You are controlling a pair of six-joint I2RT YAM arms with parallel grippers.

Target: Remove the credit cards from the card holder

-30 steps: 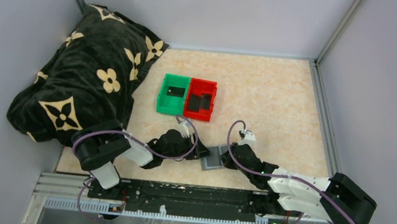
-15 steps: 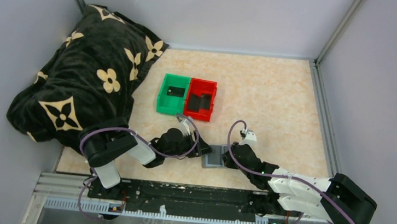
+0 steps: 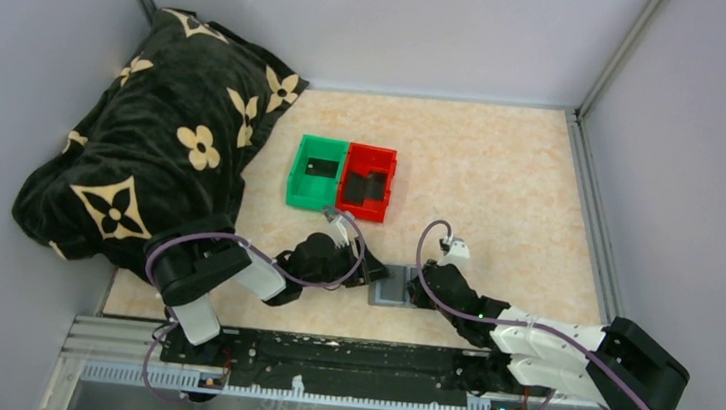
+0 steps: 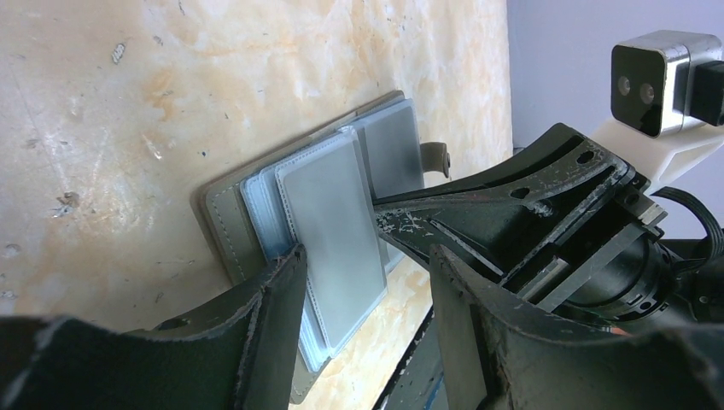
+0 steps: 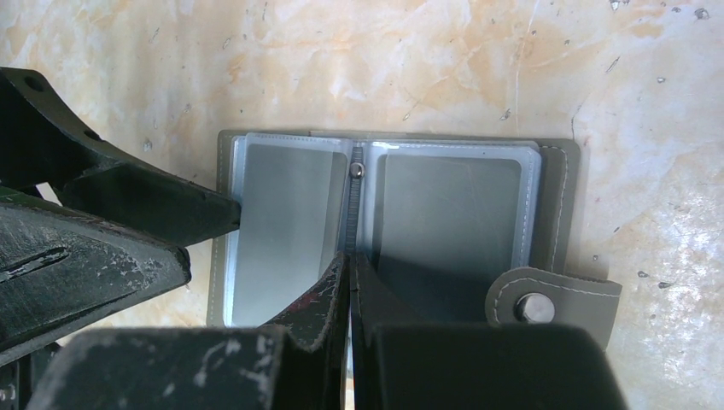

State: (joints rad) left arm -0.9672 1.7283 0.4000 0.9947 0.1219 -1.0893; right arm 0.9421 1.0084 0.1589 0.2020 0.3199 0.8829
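The grey card holder (image 3: 394, 286) lies open on the table between my two grippers. In the right wrist view its two clear-sleeved panels (image 5: 448, 205) show, with a snap tab (image 5: 546, 301) at the right. No credit card sticks out of the left panel's sleeves. My left gripper (image 4: 365, 256) is open, its fingers at the left panel's outer edge, not closed on it. My right gripper (image 5: 350, 260) is shut, with its tips down on the holder's spine. Dark cards lie in the green bin (image 3: 320, 168) and the red bin (image 3: 366, 187).
The green bin (image 3: 294, 173) and red bin (image 3: 388, 182) stand side by side behind the holder. A black flowered blanket (image 3: 160, 135) fills the left side. Grey walls enclose the table. The right gripper's fingers (image 4: 512, 201) sit close to my left gripper.
My left arm has shifted slightly up and towards the holder. The holder has nudged a little. The right arm has stayed put.
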